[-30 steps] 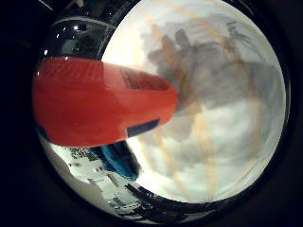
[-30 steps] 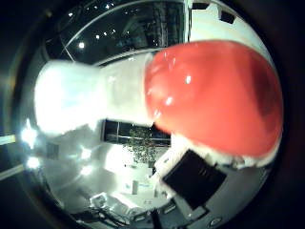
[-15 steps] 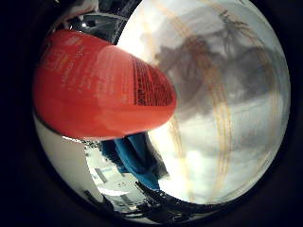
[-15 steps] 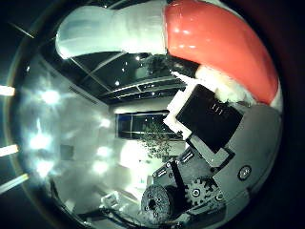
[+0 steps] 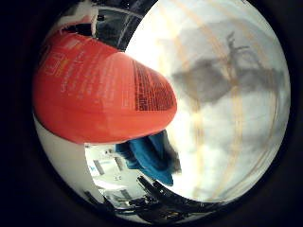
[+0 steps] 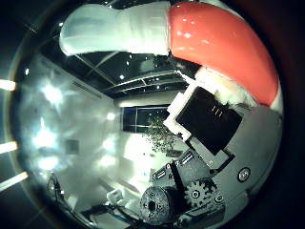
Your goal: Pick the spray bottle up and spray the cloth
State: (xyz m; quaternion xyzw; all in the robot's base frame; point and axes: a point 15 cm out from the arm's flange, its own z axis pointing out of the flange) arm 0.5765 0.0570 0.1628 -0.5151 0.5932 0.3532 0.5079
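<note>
spray bottle (image 5: 102, 94) close against palm; cloth (image 5: 149, 158) apparently beyond it, on table (image 5: 222, 127).

Both views bulge hard and fall to black at their rims. Ceiling lamps (image 6: 45, 138) flare into soft glare, while a grey shadow (image 5: 222, 78) lies across the bright white worktop (image 5: 246, 156) — the close bottle (image 5: 102, 101) looks soft.
</note>
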